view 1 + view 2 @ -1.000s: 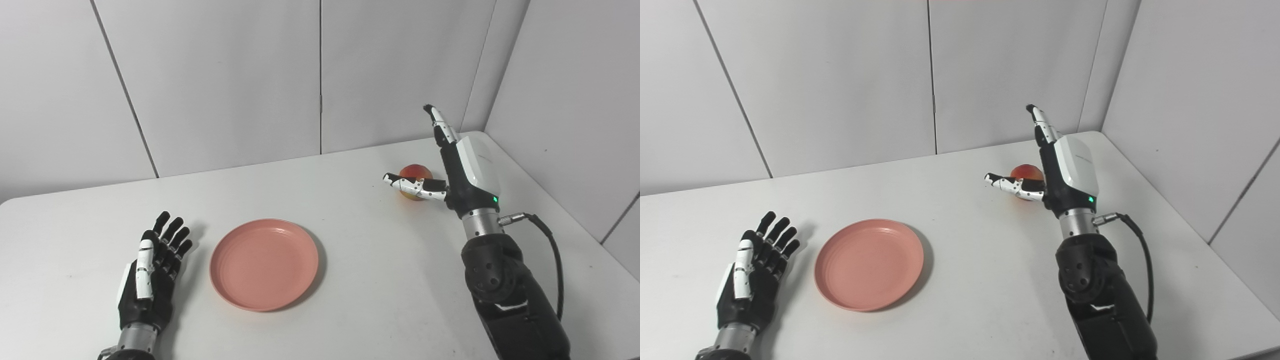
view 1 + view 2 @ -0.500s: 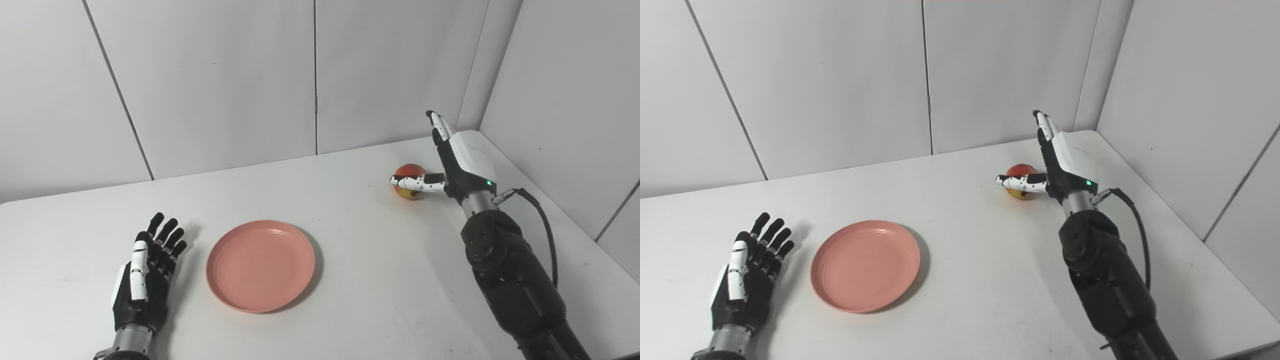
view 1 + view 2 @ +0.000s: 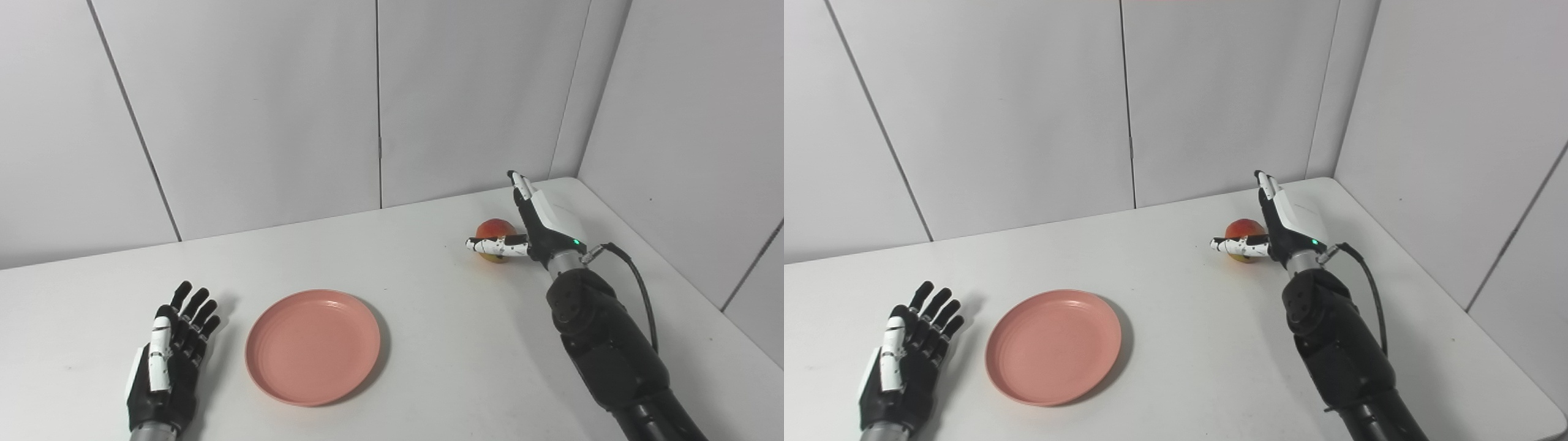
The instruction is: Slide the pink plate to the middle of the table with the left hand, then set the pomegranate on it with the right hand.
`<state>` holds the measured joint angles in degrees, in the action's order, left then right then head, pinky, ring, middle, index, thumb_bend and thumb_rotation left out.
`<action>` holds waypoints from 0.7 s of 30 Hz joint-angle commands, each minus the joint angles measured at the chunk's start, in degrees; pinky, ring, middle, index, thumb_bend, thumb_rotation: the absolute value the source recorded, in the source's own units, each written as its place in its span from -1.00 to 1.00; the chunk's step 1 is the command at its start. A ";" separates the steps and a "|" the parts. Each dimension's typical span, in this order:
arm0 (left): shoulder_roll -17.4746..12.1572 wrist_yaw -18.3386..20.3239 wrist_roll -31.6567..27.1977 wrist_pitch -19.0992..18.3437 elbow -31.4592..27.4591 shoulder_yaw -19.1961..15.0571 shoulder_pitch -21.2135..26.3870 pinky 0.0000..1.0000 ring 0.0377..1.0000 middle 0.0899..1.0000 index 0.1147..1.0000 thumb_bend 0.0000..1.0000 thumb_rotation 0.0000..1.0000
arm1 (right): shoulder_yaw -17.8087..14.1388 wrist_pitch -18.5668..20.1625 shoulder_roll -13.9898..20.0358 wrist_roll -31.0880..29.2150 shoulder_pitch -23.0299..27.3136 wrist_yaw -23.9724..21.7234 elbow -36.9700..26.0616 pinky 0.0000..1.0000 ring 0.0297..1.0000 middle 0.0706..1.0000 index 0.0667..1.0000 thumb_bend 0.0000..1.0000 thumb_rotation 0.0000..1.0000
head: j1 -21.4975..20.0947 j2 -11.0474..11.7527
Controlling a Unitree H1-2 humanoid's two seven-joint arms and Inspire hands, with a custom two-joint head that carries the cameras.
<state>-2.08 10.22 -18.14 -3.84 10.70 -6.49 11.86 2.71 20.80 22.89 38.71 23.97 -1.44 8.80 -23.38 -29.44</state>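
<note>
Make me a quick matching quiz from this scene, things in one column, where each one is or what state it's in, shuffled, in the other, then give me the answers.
1. pink plate
2. pomegranate
3. left hand
4. right hand

A. open, reaching beside the fruit
B. flat on the table, left of the dish
C. far right part of the table
D. between the two arms, bare

Pairs: 1-D, 2-C, 3-B, 4-A

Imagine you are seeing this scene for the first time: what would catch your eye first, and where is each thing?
The pink plate stands out most, lying on the white table near its front left. Next comes the red-yellow pomegranate far back on the right, with the open right hand beside it, thumb stretched across its front. The black left hand lies open just left of the plate, not touching it.
</note>
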 commanded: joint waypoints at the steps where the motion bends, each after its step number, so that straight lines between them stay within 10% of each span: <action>1: -0.52 -0.29 0.36 -1.84 2.12 0.11 -0.98 0.86 0.84 0.83 0.82 -0.32 1.00 | 0.05 -0.50 1.04 -0.16 3.37 1.12 -0.31 0.64 0.91 0.99 0.99 1.00 0.08 | 0.11 -0.21; 21: -0.85 -0.26 0.17 -2.57 1.14 0.15 -1.25 0.86 0.84 0.83 0.83 -0.30 1.00 | 2.35 1.20 0.11 -1.36 7.07 1.59 6.71 0.62 0.85 0.91 0.93 1.00 0.06 | 0.07 -1.59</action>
<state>-2.43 10.40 -18.14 -3.84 10.56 -6.38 11.86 5.38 21.05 22.22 37.11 27.30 -1.24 16.06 -23.38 -31.03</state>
